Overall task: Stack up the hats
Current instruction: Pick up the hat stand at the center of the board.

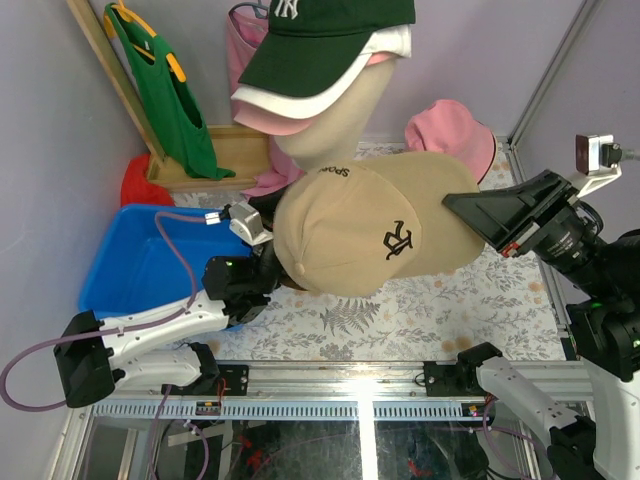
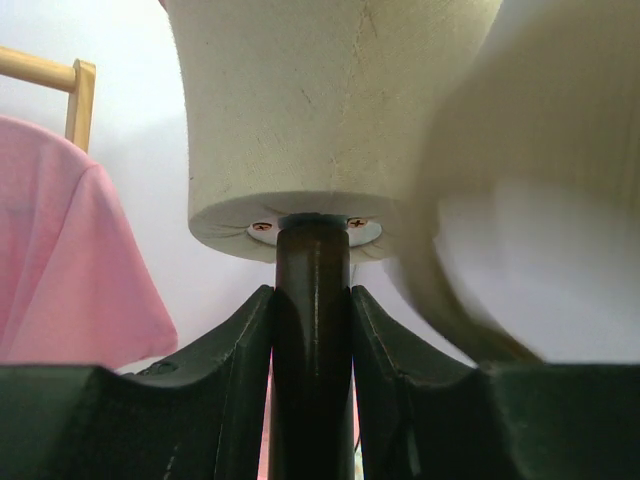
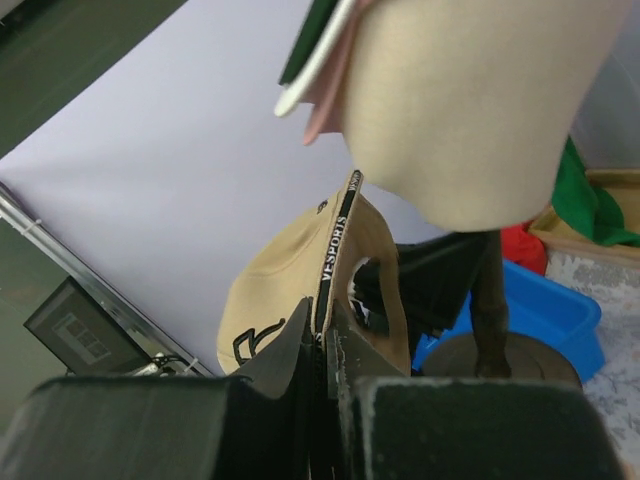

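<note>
Right pincer (image 3: 325, 335) pinches tan cap (image 3: 290, 285) by a thin edge; we risk it slipping, or snagging the head (image 3: 470, 110) above the pincer. Left pincer (image 2: 312, 305) clamps the pole (image 2: 312, 260).

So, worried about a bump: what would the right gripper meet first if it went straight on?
Past the tan fabric cap with dark lettering in its jaws, the right gripper would probably meet the dark post under the beige mannequin head, which the left gripper clamps. Depth is unclear.
</note>
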